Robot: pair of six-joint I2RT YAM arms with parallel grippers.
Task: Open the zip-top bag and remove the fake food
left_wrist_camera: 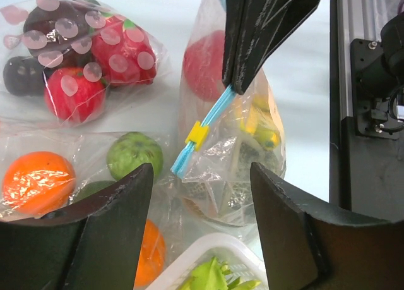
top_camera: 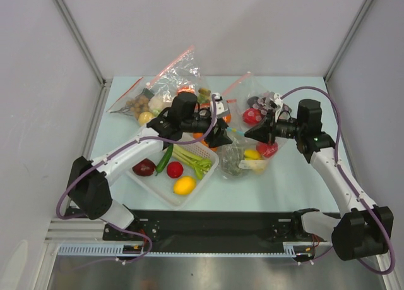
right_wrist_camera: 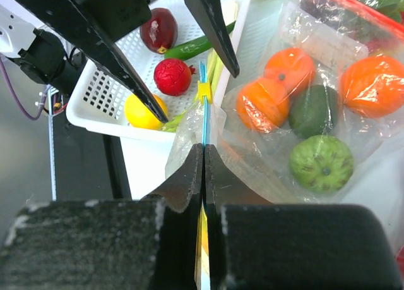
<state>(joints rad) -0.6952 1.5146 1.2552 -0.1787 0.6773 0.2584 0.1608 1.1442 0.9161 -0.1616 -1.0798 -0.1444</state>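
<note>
While the zip-top bag (top_camera: 235, 158) lies at three o'clock of the white basket (top_camera: 151, 187), its blue strip (left_wrist_camera: 202, 129) looks zipped and the fake food (left_wrist_camera: 203, 66) sits inside. The right gripper (right_wrist_camera: 203, 148) is pinched tight on that strip, and the left gripper (left_wrist_camera: 201, 169) hangs spread at the yellow slider (left_wrist_camera: 196, 134). Opening and emptying both lie ahead.

Grey panel walls (top_camera: 214, 24) and aluminium posts (top_camera: 77, 34) enclose an evenly lit pale blue tabletop (top_camera: 297, 176), a black plate (top_camera: 221, 223) along its near edge.
</note>
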